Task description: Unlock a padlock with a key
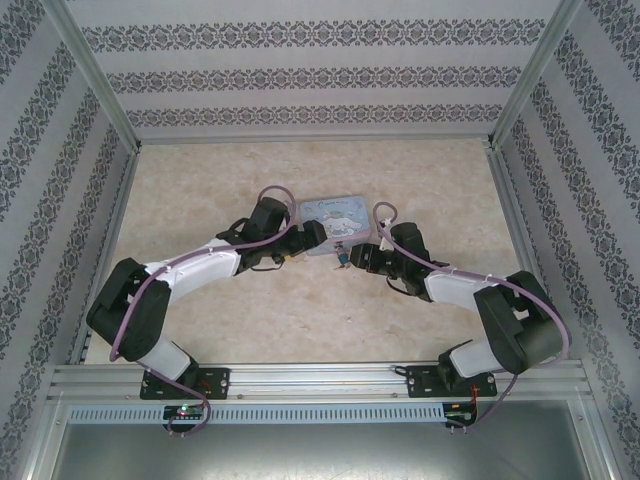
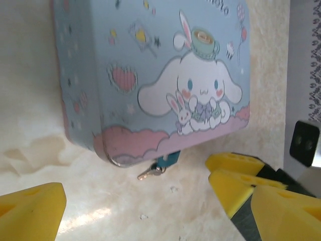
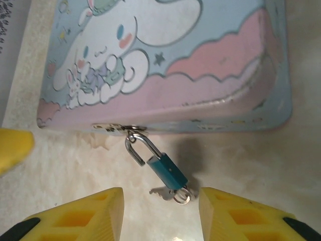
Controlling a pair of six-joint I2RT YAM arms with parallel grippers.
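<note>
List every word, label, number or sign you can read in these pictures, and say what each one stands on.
"olo", roughly: a fragment of dark lettering at the top edge of the tin lid in the left wrist view, with the rest cut off by the frame.
Same lid from the top camera: any lettering is too small to read.
padlock: no readable marking.
key: no readable marking.
</note>
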